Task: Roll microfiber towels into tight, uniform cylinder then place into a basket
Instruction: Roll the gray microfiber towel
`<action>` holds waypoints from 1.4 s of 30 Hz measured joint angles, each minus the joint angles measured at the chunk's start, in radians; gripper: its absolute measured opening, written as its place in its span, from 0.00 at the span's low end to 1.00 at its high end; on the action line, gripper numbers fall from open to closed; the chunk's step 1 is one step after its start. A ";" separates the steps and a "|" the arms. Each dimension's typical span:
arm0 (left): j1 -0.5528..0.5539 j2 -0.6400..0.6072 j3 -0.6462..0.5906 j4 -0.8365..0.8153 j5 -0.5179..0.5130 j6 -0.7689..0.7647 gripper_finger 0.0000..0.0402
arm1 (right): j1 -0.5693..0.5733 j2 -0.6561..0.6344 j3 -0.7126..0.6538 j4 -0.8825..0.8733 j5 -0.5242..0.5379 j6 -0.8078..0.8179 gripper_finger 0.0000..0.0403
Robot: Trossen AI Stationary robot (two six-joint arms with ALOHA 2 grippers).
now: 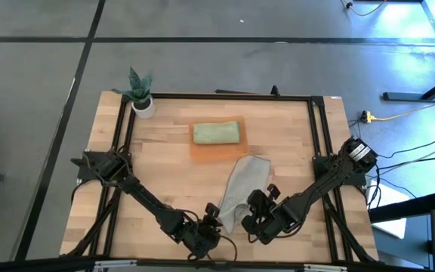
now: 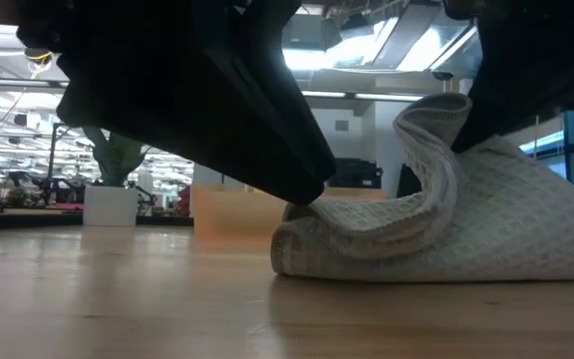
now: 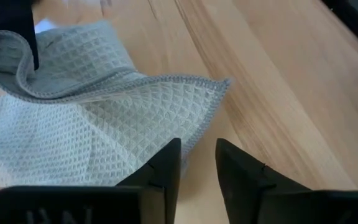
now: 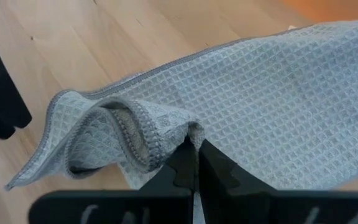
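Grey towel [image 2: 446, 234] rumpled on the table [image 1: 165, 166] near the front edge, pinched at a folded edge by the closed right gripper [image 4: 194, 163]. Left gripper [image 3: 197, 163] slightly parted, empty, beside its corner. Farther back, green rolled towel [image 1: 217, 133] inside the orange basket [image 1: 216, 152].

In the low view, dark arm bodies fill the upper picture and cover the top of the grey towel [image 2: 466, 229], while the room behind is clearly visible. The right tool [image 4: 194, 163] has its fingertips buried in a fold of that towel. In the high view, the basket [image 1: 217, 151] lies partly under a green towel [image 1: 217, 133].
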 joint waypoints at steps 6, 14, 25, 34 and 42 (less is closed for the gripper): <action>0.016 0.000 0.000 -0.018 -0.012 0.010 0.28 | -0.011 0.000 0.000 0.001 0.000 -0.005 0.02; 0.039 0.000 0.000 -0.039 -0.002 0.016 0.28 | -0.014 0.000 0.000 0.001 -0.004 -0.017 0.02; 0.026 0.027 0.001 -0.036 -0.076 0.077 0.28 | -0.017 0.000 0.000 0.001 -0.007 -0.025 0.02; 0.040 0.028 0.001 -0.062 -0.073 0.049 0.28 | -0.017 0.000 0.000 0.001 -0.009 -0.025 0.02; 0.010 0.028 0.000 -0.062 -0.069 0.175 0.28 | -0.017 0.000 0.000 0.000 -0.009 -0.029 0.02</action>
